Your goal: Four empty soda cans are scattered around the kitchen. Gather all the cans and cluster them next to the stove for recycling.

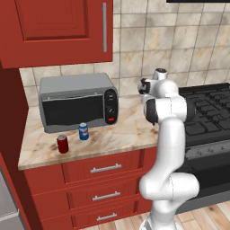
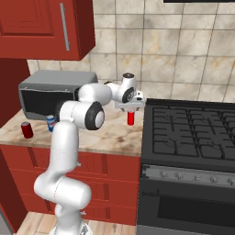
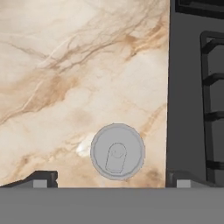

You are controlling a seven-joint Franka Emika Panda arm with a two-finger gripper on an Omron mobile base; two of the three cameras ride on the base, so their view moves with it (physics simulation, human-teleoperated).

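left base: red can [image 1: 63,144] and blue can [image 1: 83,131] upright on counter [image 1: 126,130] before toaster oven [image 1: 77,102], well left of stove [image 1: 209,112].
right base: gripper [image 2: 131,109] above a third red can [image 2: 131,118], upright, axis vertical, just left of stove edge.
hand: can top [image 3: 117,151] faces camera, between spread fingertips [image 3: 43,178], jaws apart, not touching.

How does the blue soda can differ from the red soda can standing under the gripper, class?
The blue can carries a white-red mark; the red can by the stove is plain red. The blue one stands in front of the toaster oven, far from the stove; the red one stands right at the stove's edge. The gripper, jaws wide, hangs directly over the red can, while nothing is over the blue can. Both stand upright on the counter, silver-topped.
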